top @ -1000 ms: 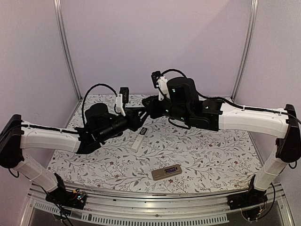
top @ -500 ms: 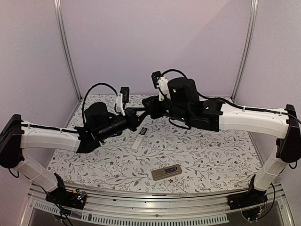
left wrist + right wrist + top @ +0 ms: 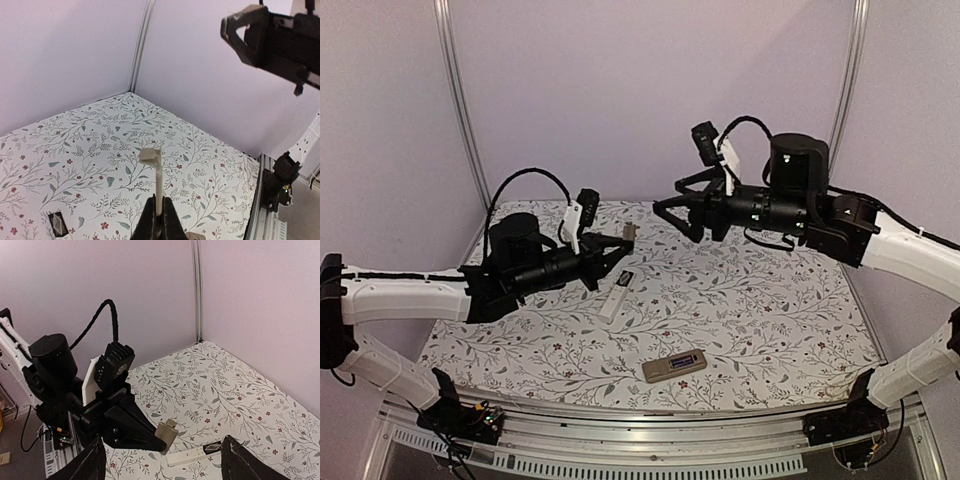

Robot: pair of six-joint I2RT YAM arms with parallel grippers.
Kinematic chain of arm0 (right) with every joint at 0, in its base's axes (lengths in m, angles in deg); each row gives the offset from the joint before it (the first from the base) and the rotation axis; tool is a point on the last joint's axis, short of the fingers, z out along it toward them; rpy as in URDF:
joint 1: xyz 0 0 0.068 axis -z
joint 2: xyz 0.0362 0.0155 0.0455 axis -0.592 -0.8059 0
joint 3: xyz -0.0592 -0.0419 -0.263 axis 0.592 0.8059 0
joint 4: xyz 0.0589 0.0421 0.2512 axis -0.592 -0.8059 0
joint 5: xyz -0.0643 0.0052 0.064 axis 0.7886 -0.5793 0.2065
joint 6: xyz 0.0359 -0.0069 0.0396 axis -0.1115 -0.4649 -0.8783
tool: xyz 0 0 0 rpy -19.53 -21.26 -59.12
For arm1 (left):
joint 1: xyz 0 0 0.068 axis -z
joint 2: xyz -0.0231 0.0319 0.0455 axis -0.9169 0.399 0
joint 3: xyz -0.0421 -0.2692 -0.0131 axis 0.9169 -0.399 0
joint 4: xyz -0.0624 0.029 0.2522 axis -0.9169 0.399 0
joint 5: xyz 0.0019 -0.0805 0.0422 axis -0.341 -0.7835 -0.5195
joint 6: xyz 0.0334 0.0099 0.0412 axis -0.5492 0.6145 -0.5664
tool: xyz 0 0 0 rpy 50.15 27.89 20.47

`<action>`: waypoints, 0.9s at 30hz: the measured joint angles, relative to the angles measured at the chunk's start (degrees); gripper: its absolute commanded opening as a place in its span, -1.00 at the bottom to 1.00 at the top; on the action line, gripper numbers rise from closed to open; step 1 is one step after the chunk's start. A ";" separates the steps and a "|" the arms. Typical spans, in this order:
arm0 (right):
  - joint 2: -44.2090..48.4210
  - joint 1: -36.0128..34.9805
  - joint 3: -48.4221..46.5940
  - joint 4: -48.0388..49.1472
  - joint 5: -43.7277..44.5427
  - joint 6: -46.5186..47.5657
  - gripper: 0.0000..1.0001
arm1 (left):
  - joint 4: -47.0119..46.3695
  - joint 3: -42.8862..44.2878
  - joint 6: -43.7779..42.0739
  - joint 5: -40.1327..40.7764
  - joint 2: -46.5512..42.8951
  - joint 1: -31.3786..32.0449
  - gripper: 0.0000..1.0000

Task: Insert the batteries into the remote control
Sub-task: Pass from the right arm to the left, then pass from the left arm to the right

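Note:
My left gripper (image 3: pixel 621 241) is shut on the lower edge of a thin tan cover plate (image 3: pixel 151 156). It holds the plate upright in the air above the floral mat, with the tabbed end away from the jaws. The plate (image 3: pixel 167 430) also shows in the right wrist view, sticking out of the left gripper (image 3: pixel 150 441). My right gripper (image 3: pixel 673 219) hangs open and empty, higher up and to the right, apart from the plate. A tan remote (image 3: pixel 674 366) with a dark recess lies near the front edge. The batteries show in the recess.
A slim white remote (image 3: pixel 614 299) with a black end (image 3: pixel 212 446) lies on the mat (image 3: pixel 770 320) below the left gripper. Purple walls with metal corner posts (image 3: pixel 460 110) close in the back and sides. A metal rail (image 3: pixel 650 440) runs along the front.
The two grippers were together at the plate. The right gripper has opened and pulled back up and to the right. The left gripper has shut on the plate and has shifted slightly left.

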 measured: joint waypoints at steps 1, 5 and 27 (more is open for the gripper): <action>2.23 2.03 0.02 -1.29 -4.66 1.70 0.56 | 1.99 0.02 -2.21 -1.25 -1.16 -0.02 -1.00; 6.62 6.36 -2.03 -9.03 -18.40 9.94 0.14 | 9.46 0.79 -9.70 -7.15 -3.82 -0.04 -1.00; -9.64 1.22 -9.01 -25.35 -35.19 25.81 -0.20 | 29.20 5.03 -25.20 -24.70 -7.19 0.35 -1.00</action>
